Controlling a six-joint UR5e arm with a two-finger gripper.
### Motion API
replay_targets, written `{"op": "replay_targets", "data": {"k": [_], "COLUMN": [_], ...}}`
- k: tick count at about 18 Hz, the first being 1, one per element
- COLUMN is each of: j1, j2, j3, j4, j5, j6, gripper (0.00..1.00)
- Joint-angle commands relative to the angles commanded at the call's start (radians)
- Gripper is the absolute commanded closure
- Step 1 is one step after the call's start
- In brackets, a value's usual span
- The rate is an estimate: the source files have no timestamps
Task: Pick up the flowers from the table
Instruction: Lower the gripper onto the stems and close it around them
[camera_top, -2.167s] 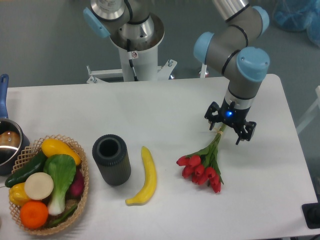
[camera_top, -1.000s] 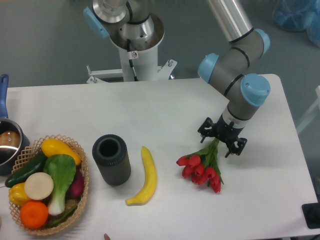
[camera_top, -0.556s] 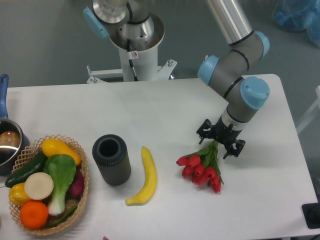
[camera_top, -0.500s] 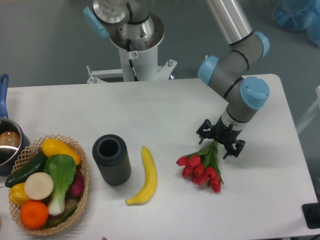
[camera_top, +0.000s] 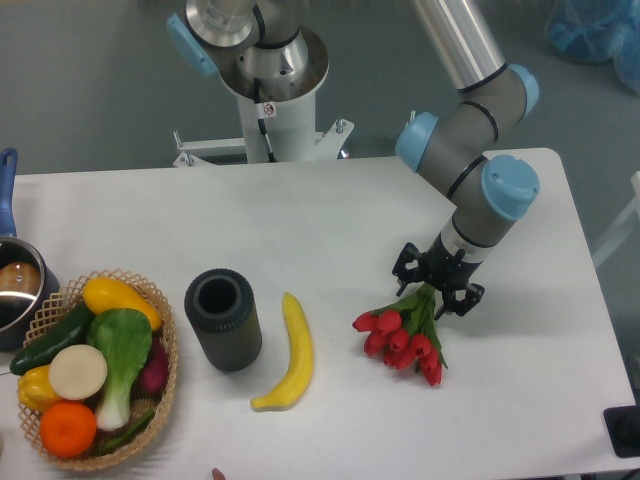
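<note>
The flowers, a small bunch of red tulips with green stems, lie on the white table right of centre, heads pointing toward the front. My gripper is down over the stem end of the bunch, one finger on each side of the green stems. The fingers stand closer together than before, but I cannot see whether they press on the stems. The stem tips are hidden under the gripper.
A yellow banana lies left of the flowers, and a dark grey cylinder stands beyond it. A wicker basket of vegetables and fruit sits at the front left. A pot is at the left edge.
The gripper came down and left onto the stem end of the flowers, and its fingers have drawn nearer each other. The flowers have not moved.
</note>
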Motion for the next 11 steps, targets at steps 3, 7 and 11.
{"op": "replay_targets", "data": {"k": [3,7,11], "j1": [0.000,0.000,0.003], "j2": [0.000,0.000,0.006], "j3": [0.000,0.000,0.002], "j4": [0.000,-0.002,-0.008], "j5": [0.000,0.000,-0.026], "j6": [0.000,0.002,0.000], "gripper": [0.45,0.48,0.52]}}
